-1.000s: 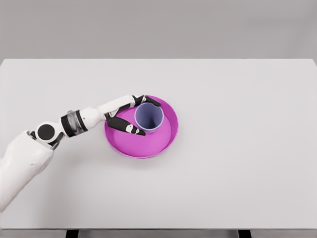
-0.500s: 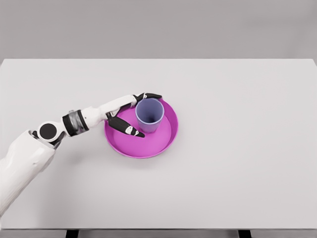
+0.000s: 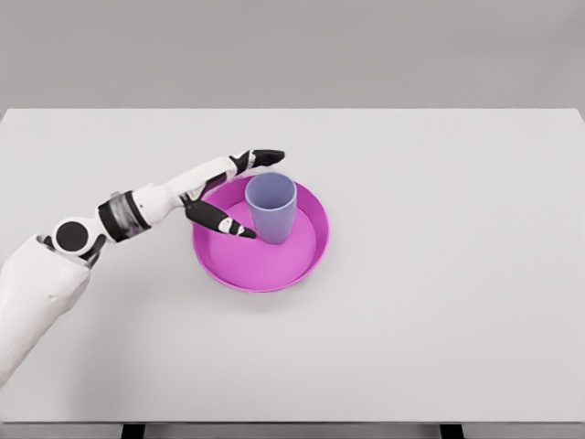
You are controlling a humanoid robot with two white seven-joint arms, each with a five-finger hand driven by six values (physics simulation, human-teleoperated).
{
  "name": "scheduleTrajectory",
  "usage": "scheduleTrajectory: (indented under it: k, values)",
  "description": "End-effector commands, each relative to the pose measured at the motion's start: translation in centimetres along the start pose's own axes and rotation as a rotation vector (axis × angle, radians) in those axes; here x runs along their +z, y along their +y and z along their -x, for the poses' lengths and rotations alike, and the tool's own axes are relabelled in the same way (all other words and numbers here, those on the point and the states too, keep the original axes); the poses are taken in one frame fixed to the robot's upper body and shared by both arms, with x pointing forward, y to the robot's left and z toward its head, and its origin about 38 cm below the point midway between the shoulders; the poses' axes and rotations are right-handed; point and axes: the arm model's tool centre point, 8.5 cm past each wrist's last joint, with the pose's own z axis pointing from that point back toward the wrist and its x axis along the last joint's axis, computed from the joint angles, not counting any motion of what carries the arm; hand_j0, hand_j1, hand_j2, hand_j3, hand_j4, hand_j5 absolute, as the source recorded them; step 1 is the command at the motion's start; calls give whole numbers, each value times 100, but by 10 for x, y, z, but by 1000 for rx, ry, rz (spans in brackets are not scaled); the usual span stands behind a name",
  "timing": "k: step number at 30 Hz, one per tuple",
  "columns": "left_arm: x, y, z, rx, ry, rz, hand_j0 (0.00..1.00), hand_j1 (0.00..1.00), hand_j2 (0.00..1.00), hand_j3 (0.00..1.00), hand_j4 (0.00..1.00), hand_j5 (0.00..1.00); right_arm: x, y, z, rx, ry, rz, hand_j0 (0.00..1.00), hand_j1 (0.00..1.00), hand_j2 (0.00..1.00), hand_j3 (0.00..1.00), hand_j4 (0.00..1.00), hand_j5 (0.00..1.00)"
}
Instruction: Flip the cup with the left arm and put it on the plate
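Observation:
A lavender-blue cup (image 3: 271, 207) stands upright, mouth up, on the magenta plate (image 3: 260, 268), toward the plate's back. My left hand (image 3: 253, 192) reaches in from the left with its fingers spread. The long fingers (image 3: 263, 157) point past the cup's far side and the thumb (image 3: 219, 219) lies over the plate on the near side. The hand is open and a small gap separates it from the cup. The right arm does not show.
The plate sits a little left of the middle of a wide white table (image 3: 439, 274). Nothing else lies on the table. A plain grey wall stands behind its far edge.
The fingers have opened off the cup and the hand has drawn back to the left and up. The cup now stands free on the plate, slightly further back.

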Motion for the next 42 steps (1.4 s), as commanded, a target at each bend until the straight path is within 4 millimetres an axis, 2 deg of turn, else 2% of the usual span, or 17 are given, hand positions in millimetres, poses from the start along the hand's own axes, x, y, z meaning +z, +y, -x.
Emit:
scheduleTrajectory:
  k: [1,5,8,10,14,16,18,21,24,28,30,35,37,42]
  values:
    - [2,8,-3,-4,-10,-27,100,100,100,100,100,100,0,0,0,0,0,0,100,100,100,100,100,100]
    - [4,13,-4,-12,-7,-33,100,100,100,100,100,100,0,0,0,0,0,0,100,100,100,100,100,100]
    - [13,26,-2,-60,36,-56,100,100,100,100,100,100,0,0,0,0,0,0,100,100,100,100,100,100]
    - [31,40,-1,-123,90,-78,100,100,100,100,100,100,0,0,0,0,0,0,100,100,100,100,100,100]
    - [39,43,5,-124,118,-89,100,100,100,100,100,100,0,0,0,0,0,0,100,100,100,100,100,100]
    - [62,54,6,-149,160,-97,100,100,100,100,100,100,0,0,0,0,0,0,100,100,100,100,100,100]
    - [75,65,4,-158,172,-138,100,100,100,100,100,100,0,0,0,0,0,0,100,100,100,100,100,100]
    - [115,64,12,-126,207,-241,100,100,100,100,100,100,0,0,0,0,0,0,100,100,100,100,100,100]
    - [129,70,10,-141,231,-251,100,100,100,100,100,100,0,0,0,0,0,0,100,100,100,100,100,100]
    - [136,75,7,-158,239,-252,100,100,100,100,100,100,0,0,0,0,0,0,100,100,100,100,100,100]
    - [152,75,10,-157,285,-245,100,100,100,100,100,100,0,0,0,0,0,0,100,100,100,100,100,100]
    - [161,63,13,-148,297,-229,100,100,100,100,100,100,0,0,0,0,0,0,100,100,100,100,100,100]
    - [168,63,12,-155,314,-223,100,100,100,100,100,100,0,0,0,0,0,0,100,100,100,100,100,100]
    - [169,65,12,-157,315,-226,100,100,100,100,100,100,0,0,0,0,0,0,100,100,100,100,100,100]
